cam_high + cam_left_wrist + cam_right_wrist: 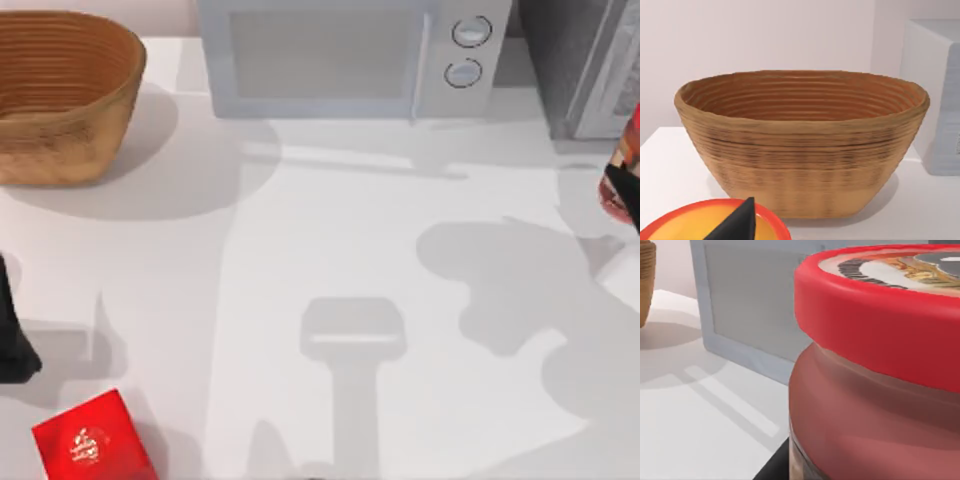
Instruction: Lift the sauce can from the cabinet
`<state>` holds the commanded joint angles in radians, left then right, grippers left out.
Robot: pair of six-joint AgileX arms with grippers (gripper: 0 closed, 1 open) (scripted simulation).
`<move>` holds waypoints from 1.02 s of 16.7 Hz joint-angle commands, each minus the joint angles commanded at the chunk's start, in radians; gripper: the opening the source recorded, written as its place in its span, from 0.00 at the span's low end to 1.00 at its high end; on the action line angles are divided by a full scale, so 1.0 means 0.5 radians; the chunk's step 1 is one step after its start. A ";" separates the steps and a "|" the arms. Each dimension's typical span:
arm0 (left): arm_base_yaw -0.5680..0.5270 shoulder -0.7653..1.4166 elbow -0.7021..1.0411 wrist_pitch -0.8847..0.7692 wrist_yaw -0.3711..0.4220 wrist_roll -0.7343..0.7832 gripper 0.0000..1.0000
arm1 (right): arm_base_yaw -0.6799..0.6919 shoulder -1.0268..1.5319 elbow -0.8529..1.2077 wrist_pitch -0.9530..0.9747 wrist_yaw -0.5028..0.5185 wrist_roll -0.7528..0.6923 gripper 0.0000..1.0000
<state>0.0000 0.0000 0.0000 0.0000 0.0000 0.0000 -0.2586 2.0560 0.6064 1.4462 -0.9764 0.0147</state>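
The sauce can (628, 150) hangs at the table's far right edge, just in front of the dark grey speckled cabinet (575, 60). My right gripper (620, 195) is shut on it, a black part showing just below the can. In the right wrist view the sauce can (875, 390) looms very close, with a red lid, a dark printed top and a reddish body. A dark finger (772, 467) sits against its lower side. My left gripper (12, 340) is parked at the left edge.
A woven basket (60, 95) stands at the back left and a white microwave (340, 55) at the back middle. A red square box (92, 442) lies front left. In the left wrist view a round orange, red-rimmed thing (695, 225) lies below the left gripper (737, 222).
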 joint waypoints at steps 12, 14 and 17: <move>0.000 0.000 0.000 0.000 0.000 0.000 1.00 | 0.086 0.222 0.149 0.104 0.038 -0.008 0.00; 0.000 0.000 0.000 0.000 0.000 0.000 1.00 | 0.172 0.324 0.241 0.102 0.125 -0.009 0.00; 0.000 0.000 0.000 0.000 0.000 0.000 1.00 | 0.266 0.443 0.355 0.099 0.226 -0.011 0.00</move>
<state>0.0000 0.0000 0.0000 0.0000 0.0000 0.0000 -0.1259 2.2775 0.7837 1.4958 -0.8632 0.0092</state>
